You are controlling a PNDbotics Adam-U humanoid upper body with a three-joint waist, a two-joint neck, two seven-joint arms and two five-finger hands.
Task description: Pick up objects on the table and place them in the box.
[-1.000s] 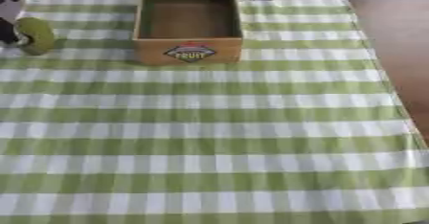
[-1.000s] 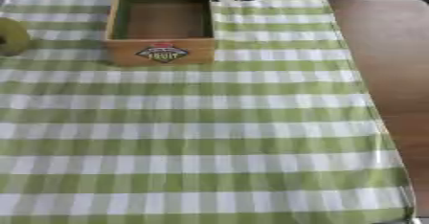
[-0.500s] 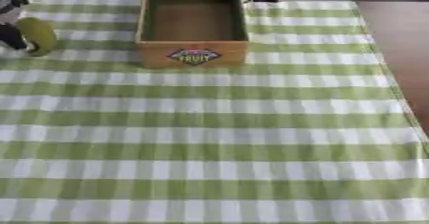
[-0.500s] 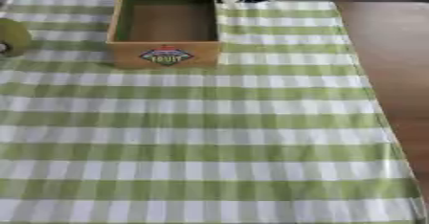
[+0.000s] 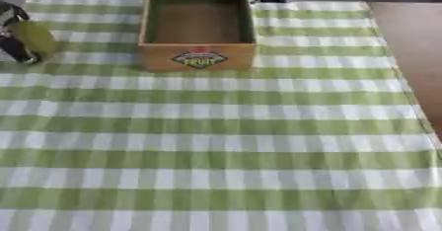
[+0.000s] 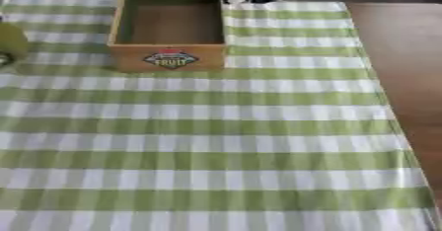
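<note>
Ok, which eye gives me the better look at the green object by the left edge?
The left eye view. There the green object shows almost whole, left of the box, with the left hand right against it at the picture's edge. In the right eye view only a cropped sliver of green shows at the left border, and the hand barely appears.

Even, soft light; both views blurred throughout. Box (image 5: 199,25) interior shaded at 12 o'clock; no glare on the cloth (image 5: 216,141).
</note>
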